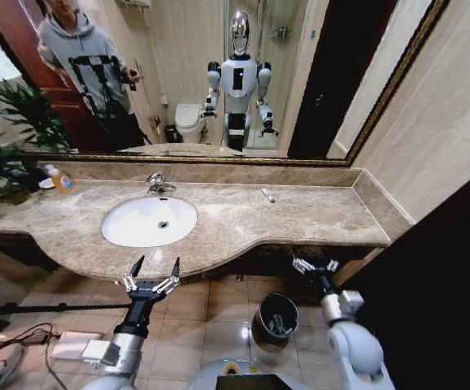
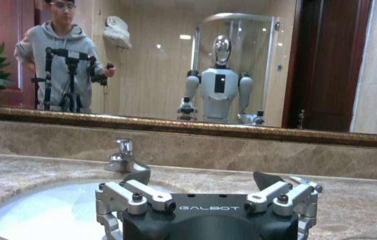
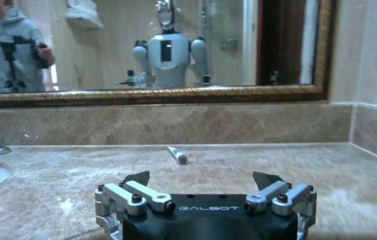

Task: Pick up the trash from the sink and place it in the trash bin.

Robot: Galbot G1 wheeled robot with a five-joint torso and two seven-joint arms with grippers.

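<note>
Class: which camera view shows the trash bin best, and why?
The head view: the bin stands on the floor below the counter, its rim and the bits inside seen from above. Both wrist views look across the countertop at the mirror instead.

The word GALBOT stands in pale capitals on the dark body of the left gripper, at 6 o'clock in the left wrist view, just under the spread fingers. The same word GALBOT is printed on the dark body of the right gripper, again at 6 o'clock in the right wrist view. The yellow soap bottle, at 9 o'clock in the head view, bears a label too small to read.
</note>
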